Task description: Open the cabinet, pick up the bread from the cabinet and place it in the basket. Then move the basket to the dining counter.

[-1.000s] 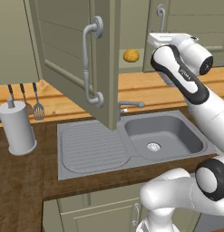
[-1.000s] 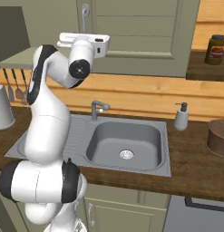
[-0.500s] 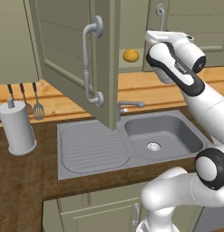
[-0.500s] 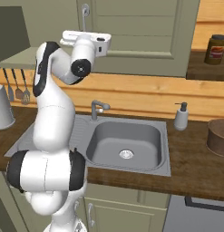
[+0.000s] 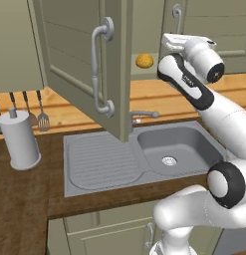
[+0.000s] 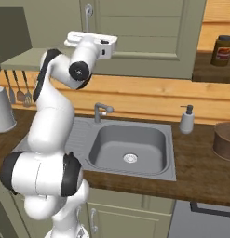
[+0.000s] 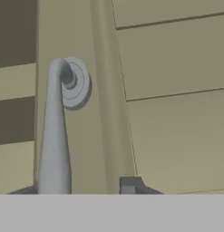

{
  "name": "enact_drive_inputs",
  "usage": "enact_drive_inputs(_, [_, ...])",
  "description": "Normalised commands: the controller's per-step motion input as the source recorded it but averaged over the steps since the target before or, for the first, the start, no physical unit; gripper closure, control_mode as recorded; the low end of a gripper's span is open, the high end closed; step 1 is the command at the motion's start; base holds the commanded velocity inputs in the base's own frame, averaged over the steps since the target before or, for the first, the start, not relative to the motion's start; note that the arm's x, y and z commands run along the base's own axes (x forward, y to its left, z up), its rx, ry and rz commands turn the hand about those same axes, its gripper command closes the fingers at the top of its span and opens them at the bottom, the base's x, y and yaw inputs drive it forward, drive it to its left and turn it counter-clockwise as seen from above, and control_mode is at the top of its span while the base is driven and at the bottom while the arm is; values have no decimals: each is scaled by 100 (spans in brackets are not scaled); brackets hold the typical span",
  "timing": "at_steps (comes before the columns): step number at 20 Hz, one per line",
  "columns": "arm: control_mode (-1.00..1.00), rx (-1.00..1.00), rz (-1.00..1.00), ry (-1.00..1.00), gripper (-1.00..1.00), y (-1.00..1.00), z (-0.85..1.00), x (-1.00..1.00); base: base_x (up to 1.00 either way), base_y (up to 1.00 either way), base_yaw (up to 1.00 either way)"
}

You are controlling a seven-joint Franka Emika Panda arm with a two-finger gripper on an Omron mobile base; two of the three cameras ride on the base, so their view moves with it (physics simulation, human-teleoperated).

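Left cabinet door (image 5: 79,60) is swung wide open toward the room, its curved grey handle (image 5: 98,69) facing out. Bread (image 5: 143,61) sits on the cabinet shelf inside, just left of the arm's hand. Arm is raised to cabinet height, hand up against the closed right-hand door (image 6: 139,32).

Hand view: claw (image 7: 81,188) sits right at the lower stretch of that door's handle (image 7: 54,136), one dark tip (image 7: 129,185) showing just right of the bar, the other barely visible at its left. The bar runs down between them, but I can't tell whether the fingers are clamped on it or just around it.

Basket (image 6: 224,141) is on the bench (image 6: 200,172) at the far right, past the soap dispenser (image 6: 186,120). Sink (image 6: 128,148) and faucet (image 6: 101,111) are below the arm. White paper towel roll stands left on the bench, with utensils (image 5: 41,112) hanging behind. Brown jar (image 6: 222,49) is on the open shelf upper right.
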Motion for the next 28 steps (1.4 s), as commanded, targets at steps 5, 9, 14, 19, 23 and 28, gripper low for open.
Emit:
enact_drive_inputs(5, [-100, 4, -21, 48, 100, -100, 0, 4, 0, 0, 0])
enact_drive_inputs(9, [-100, 12, -13, 39, 100, -100, 0, -4, 0, 0, 0])
enact_drive_inputs(14, [-100, 17, -2, 5, 100, -100, -3, -58, 0, 0, 0])
enact_drive_inputs(19, [-100, 21, 0, -6, 100, -100, -13, -83, 0, 0, 0])
enact_drive_inputs(23, [-100, 20, 0, -4, 100, -100, 0, -85, 0, 0, 0])
enact_drive_inputs(28, [-100, 16, -2, 1, 100, -100, 0, -67, 0, 0, 0])
